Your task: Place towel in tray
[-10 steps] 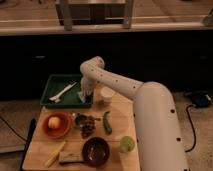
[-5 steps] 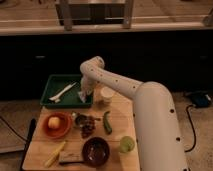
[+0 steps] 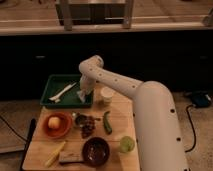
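A green tray sits at the back left of the wooden table. A long white object lies inside it; I cannot tell whether it is the towel. My white arm reaches from the lower right up and over to the tray. My gripper points down at the tray's right edge, with something pale at its tip that I cannot identify.
A white cup stands just right of the gripper. In front are an orange bowl with a yellow fruit, a bunch of dark red grapes, a green vegetable, a dark bowl, a green cup and a yellow item.
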You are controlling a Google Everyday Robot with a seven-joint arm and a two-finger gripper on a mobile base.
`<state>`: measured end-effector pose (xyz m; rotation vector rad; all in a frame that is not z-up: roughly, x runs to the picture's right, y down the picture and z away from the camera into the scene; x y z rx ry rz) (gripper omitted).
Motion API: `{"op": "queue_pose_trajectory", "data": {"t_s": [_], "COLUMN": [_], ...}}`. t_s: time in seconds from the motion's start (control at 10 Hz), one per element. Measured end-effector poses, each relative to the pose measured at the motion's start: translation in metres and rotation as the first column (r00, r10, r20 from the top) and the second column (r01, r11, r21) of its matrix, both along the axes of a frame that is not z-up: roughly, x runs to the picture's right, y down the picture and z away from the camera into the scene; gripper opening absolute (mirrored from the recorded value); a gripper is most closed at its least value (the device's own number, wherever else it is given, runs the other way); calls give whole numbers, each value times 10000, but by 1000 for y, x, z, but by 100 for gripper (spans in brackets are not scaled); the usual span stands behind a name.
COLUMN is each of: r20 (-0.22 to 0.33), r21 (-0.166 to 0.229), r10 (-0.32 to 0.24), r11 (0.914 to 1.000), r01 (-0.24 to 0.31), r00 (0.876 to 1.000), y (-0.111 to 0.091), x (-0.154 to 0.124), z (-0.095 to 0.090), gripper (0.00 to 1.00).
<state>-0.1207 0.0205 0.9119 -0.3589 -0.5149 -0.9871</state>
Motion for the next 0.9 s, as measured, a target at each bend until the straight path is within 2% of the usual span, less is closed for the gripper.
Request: {"op": "queue_pose_trajectory", "data": {"t_s": [0.9], "r20": [228], "r21": [407], "r10": [-391], "r11": [9984], "r01": [382], "r00": [9990], "y": [-12], "x": [-20], "z": [-19], "gripper": [3]}}
